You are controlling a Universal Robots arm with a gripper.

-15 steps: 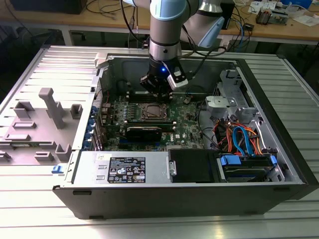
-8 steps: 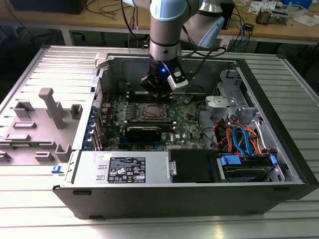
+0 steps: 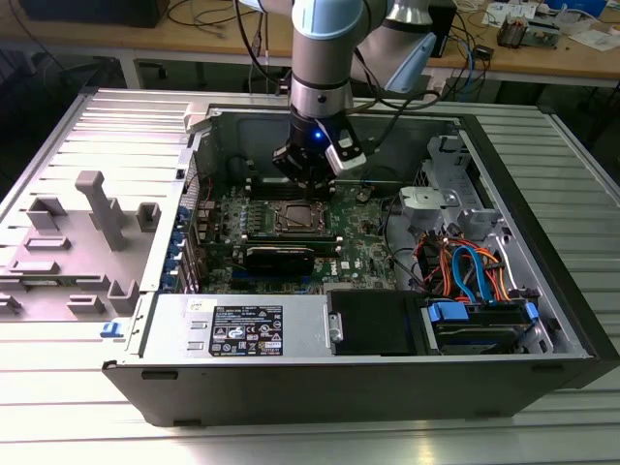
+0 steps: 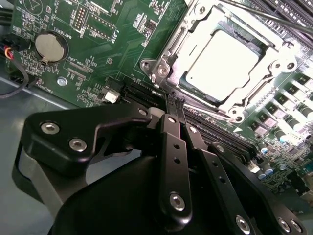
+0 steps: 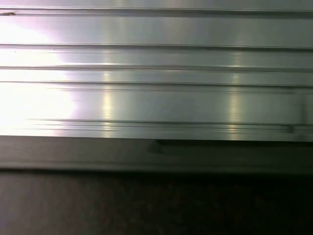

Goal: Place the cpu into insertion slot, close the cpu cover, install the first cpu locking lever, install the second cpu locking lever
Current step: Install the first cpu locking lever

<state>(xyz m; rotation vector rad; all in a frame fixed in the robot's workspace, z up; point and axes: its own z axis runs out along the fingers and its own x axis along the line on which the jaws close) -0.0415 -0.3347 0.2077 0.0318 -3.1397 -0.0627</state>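
The arm came straight down from the top of the exterior view, its wrist vertical inside the open computer case [image 3: 542, 320], which lay on its side on the ribbed metal table [image 3: 291, 441]. The gripper [image 3: 308, 172] hung just above the green motherboard [image 3: 363, 232], at the far edge of the insertion slot [image 3: 297, 219] and slightly toward the case's back wall.

In the second wrist view the gripper [image 4: 173, 105] showed its black fingers [image 4: 172, 147] drawn together into a narrow point, nothing between them: clenched and empty. The tip sat over the long black memory slots [image 4: 142, 90] right beside the socket frame, apparently not touching the frame.

The cpu [image 4: 222, 63] lay flat in the insertion slot [image 4: 183, 81], its pale silver top facing up. The cpu cover [image 4: 266, 39] lay down around the chip, with the chip showing through its cut-out centre. A thin wire lever [image 4: 205, 110] ran along the socket's near edge; whether it was latched could not be told.

A round coin cell [image 4: 51, 46] sat on the board well apart from the socket. The first wrist view showed ribbed metal [image 5: 156, 73].
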